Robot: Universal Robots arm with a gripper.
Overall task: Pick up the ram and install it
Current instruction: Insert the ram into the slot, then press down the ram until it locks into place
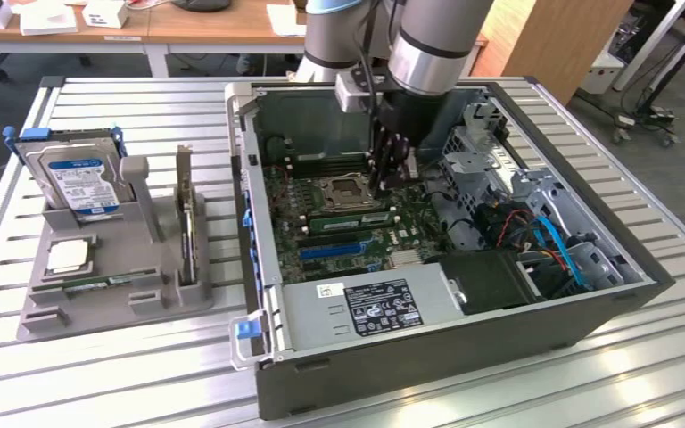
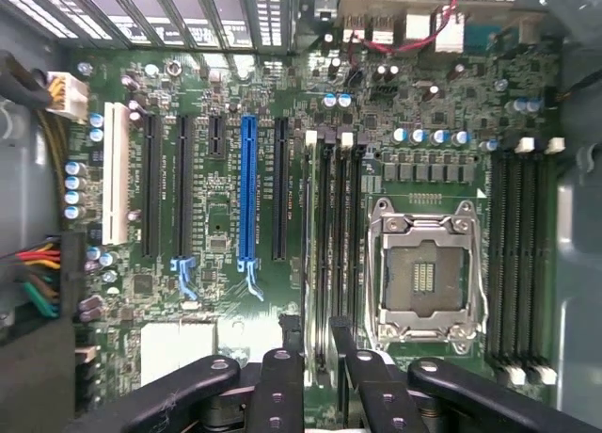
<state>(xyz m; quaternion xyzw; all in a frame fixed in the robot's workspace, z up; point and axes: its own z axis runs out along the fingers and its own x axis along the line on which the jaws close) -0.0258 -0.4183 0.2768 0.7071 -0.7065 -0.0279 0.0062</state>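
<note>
Nearest in the exterior view, the open computer case (image 1: 438, 357) sat on the slatted metal surface (image 1: 117, 374), with its labelled power supply (image 1: 367, 308) at the front edge. Beyond that lay the motherboard with a blue expansion slot (image 1: 333, 250). Just past the slot, the ram (image 1: 349, 217) stood on edge in the memory slots (image 2: 334, 235) beside the CPU socket (image 1: 349, 189).

The end effector (image 1: 391, 178) hung inside the case directly above those slots. In the wrist view its dark fingers (image 2: 280, 381) stood a little apart, straddling the slots, and were clamped on nothing.

Toward the exterior view's left, well apart from the case, a grey holder (image 1: 117, 303) carried a silver hard drive (image 1: 75, 183) with a blue label and an upright expansion card (image 1: 185, 209). Wooden desks (image 1: 200, 22) stood farthest back.
</note>
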